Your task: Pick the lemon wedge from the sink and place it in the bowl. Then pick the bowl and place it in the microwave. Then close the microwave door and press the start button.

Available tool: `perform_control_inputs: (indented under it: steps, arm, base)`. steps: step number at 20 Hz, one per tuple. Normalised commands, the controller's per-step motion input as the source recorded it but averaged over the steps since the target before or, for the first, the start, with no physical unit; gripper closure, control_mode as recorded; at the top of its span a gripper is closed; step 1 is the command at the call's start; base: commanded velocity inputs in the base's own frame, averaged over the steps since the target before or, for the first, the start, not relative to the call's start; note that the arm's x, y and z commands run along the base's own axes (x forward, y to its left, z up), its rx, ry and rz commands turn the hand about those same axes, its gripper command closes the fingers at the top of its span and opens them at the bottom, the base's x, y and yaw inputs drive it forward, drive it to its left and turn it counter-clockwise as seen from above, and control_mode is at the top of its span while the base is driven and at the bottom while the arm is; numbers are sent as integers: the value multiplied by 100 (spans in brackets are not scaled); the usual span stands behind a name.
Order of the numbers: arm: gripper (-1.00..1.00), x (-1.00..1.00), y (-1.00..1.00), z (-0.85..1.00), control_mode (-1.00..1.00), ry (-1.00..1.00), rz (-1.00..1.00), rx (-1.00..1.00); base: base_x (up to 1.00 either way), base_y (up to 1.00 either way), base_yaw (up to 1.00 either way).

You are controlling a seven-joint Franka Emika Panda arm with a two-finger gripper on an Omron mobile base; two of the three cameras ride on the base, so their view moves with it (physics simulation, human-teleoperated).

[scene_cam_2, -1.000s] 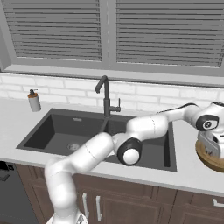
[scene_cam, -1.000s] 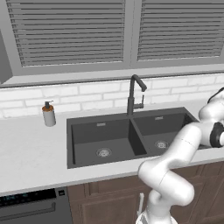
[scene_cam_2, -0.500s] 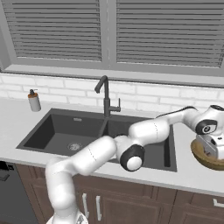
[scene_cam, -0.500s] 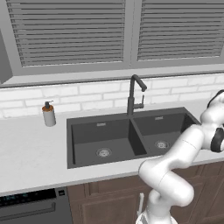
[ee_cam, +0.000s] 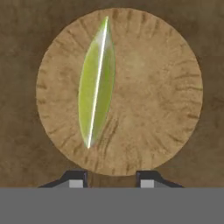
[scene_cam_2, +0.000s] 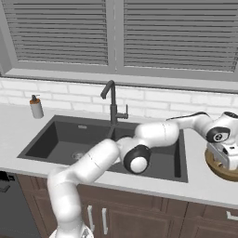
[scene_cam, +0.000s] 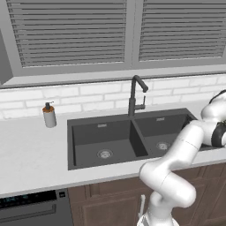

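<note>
— Lemon wedge [ee_cam: 96,83]: where is it?
— Lying in the bowl [ee_cam: 175,65], on its golden floor, left of centre in my hand view.
— And your tool [ee_cam: 112,178]?
— Directly over the bowl, on the counter [scene_cam_2: 195,186] right of the sink [scene_cam_2: 60,139]. Its tips stand apart, gripping nothing.

No text, label, brand, number or sign is being shown legibly anywhere in these views.
</note>
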Motion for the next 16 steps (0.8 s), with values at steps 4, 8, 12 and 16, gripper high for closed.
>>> perform_control_inputs:
  steps: [4,8,12,16]
  arm:
    - [-100,-39,16,0,-100,-5,-3,0]
    - [-100,-39,27,10,-100,-5,-1,-4]
    - [-100,-20,42,20,-100,-2,-2,-9]
    - [-100,0,37,20,-100,-1,0,-10]
  base:
    - [0,0,0]
    - [0,0,0]
    - [0,0,0]
    - [0,0,0]
